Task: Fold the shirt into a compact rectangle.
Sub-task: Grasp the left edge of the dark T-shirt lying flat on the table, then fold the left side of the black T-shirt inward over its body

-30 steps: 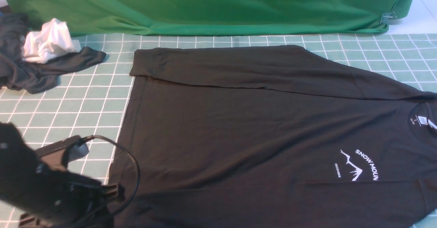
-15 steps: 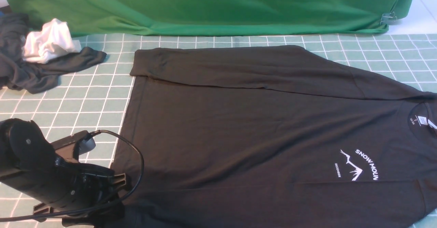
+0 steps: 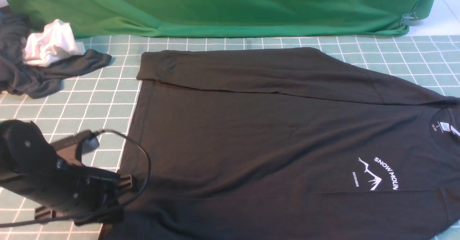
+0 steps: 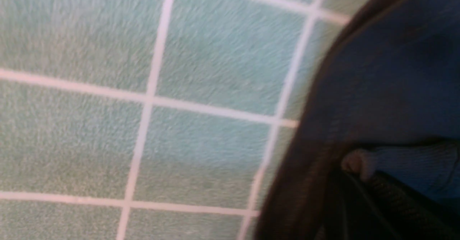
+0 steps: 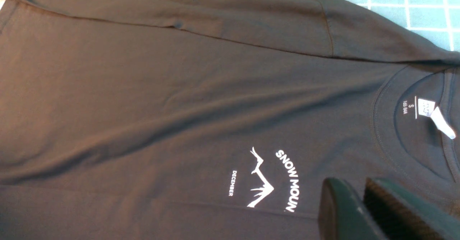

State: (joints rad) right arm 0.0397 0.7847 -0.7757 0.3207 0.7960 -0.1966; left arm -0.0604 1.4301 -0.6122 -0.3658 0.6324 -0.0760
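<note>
Black logo shirt (image 3: pixel 251 135) lies spread flat, far sleeve (image 3: pixel 233 71) folded over its body.

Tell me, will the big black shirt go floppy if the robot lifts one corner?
Probably floppy: the shirt lies flat with soft ripples, so a lifted corner would likely sag. It looks thin and light, since the folded sleeve barely rises. It may cling rather than slide on the fuzzy checked mat.

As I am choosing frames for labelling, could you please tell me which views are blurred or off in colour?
Front view: sharp, evenly lit, shirt lettering legible. Left wrist view: soft throughout, shirt tinted blue. Right wrist view: logo crisp, fabric brownish, fingers blurred up close.
</note>
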